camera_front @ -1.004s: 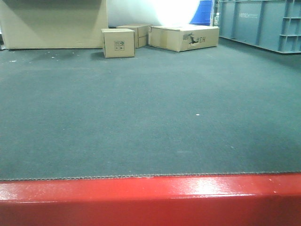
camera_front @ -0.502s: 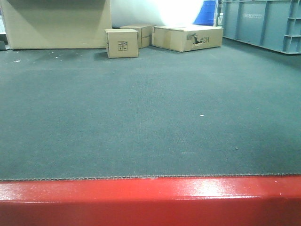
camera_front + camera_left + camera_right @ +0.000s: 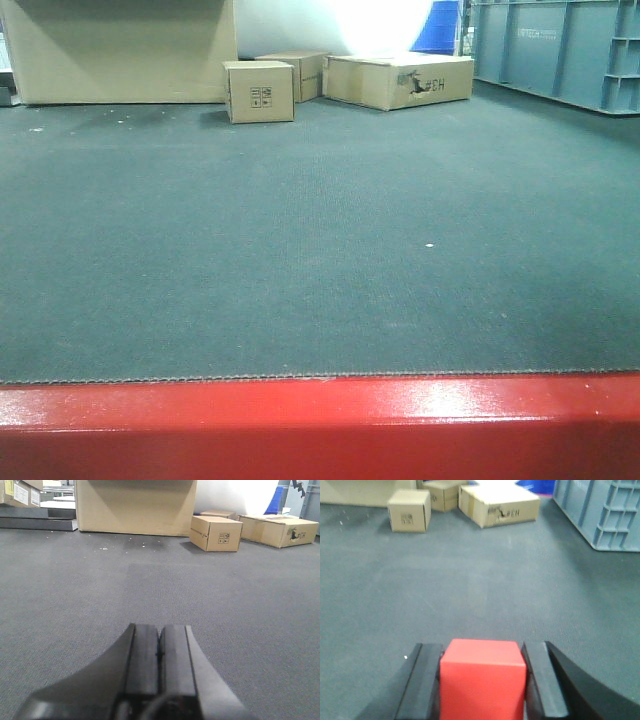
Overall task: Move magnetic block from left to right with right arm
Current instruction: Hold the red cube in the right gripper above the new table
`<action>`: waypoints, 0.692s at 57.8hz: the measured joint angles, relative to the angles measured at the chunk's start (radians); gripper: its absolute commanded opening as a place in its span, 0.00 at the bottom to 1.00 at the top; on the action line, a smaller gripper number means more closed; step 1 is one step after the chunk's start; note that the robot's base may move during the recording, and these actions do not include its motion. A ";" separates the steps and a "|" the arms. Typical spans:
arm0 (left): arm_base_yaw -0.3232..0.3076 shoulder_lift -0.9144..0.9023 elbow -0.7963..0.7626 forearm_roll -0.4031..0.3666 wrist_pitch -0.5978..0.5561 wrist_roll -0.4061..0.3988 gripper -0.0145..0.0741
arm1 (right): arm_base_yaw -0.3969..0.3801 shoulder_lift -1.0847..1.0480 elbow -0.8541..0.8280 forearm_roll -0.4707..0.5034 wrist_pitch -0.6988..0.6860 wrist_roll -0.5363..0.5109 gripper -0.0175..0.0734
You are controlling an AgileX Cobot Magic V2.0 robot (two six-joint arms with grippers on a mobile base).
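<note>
- Fingers (image 3: 145, 650) on the left gripper (image 3: 160, 630) are pressed flat together with nothing between them. It's hanging low over the grey carpet (image 3: 100, 595), so that arm looks like it's sitting this one out.
- Over on the right gripper (image 3: 482, 652), the two black pads (image 3: 426, 680) are clamped on either side of the magnetic block (image 3: 482, 680). The red cube fills the whole gap between them.
- Progress-wise I'd say the pick is done, since the right arm has the block. What's left is carrying it to the right side, setting it down and letting go.
- The block is lifted off the carpet, though its bottom is cut off by the frame edge. I can't tell how far right it has got.
- The front camera shows no arms and no block at all. You only get carpet, a glossy red ledge (image 3: 320, 425) along the near edge, the small cardboard box (image 3: 259, 91) and the long flat box (image 3: 398, 81) far off, and blue crates (image 3: 560, 50) far right.
- Only the right wrist view shows the cube.
- The left wrist view is the one that shows most of the big cardboard box (image 3: 135, 505) at far left.
</note>
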 measured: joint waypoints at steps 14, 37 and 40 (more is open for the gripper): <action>0.000 0.000 0.000 0.000 0.000 0.000 0.02 | 0.005 0.150 -0.138 0.023 0.080 -0.027 0.41; 0.000 0.000 0.000 0.000 0.000 0.000 0.02 | 0.232 0.705 -0.480 0.070 0.137 -0.123 0.41; 0.000 0.000 0.000 0.000 0.000 0.000 0.02 | 0.272 0.781 -0.515 0.070 0.137 -0.125 0.41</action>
